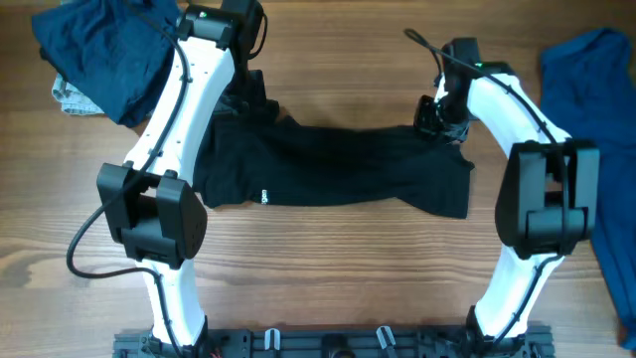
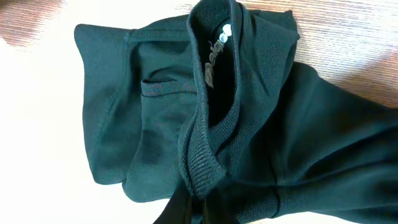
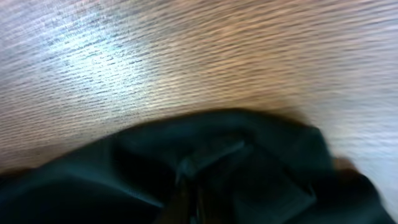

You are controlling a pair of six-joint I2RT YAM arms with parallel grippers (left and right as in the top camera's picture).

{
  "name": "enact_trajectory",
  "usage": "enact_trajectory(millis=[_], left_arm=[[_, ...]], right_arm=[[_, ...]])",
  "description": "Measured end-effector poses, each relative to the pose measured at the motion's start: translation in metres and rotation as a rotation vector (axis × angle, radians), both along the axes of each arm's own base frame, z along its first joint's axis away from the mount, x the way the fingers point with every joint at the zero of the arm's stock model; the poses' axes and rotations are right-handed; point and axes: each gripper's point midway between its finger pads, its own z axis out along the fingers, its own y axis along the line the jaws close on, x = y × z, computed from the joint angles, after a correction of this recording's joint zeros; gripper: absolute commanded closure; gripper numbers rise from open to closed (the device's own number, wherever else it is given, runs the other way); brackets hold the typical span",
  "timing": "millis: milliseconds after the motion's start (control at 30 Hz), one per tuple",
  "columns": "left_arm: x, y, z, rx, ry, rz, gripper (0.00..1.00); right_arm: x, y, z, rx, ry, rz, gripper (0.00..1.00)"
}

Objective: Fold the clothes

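Now both grippers pinch the far edge of the black shirt (image 1: 338, 164), which is spread across the middle of the table (image 1: 328, 268).

Matte, limp and rumpled, the shirt lies as a wide band running left to right, its near edge uneven, with a tiny white label (image 1: 264, 196) at the near-left hem. The left gripper (image 1: 250, 99) is clenched on the cloth at the far-left end, beside the ribbed collar (image 2: 199, 155), which gapes open around a pale neck tag (image 2: 214, 56). The right gripper (image 1: 437, 121) is clamped on the bunched far-right corner. A navy garment (image 1: 99, 50) is heaped at the far left, and a royal blue garment (image 1: 586, 89) lies along the right edge.
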Motion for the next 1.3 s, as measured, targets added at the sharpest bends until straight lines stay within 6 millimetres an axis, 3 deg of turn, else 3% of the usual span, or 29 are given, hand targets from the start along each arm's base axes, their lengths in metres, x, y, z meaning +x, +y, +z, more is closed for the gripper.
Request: enact_trajectory(millis=[267, 533, 867, 1300], left_arm=[[0.000, 0.000, 0.000, 0.000, 0.000, 0.003, 0.96], [-0.013, -0.007, 0.008, 0.006, 0.021, -0.022, 0.96], [-0.033, -0.002, 0.010, 0.027, 0.096, -0.024, 0.96], [-0.053, 0.004, 0.012, 0.050, 0.178, -0.023, 0.96]], right_arm=[[-0.007, -0.002, 0.012, -0.004, 0.013, -0.006, 0.96], [-0.019, -0.016, 0.066, -0.040, -0.051, -0.034, 0.96], [-0.059, -0.043, 0.063, -0.184, 0.110, -0.100, 0.96], [-0.092, -0.061, 0.067, -0.291, 0.237, -0.156, 0.96]])
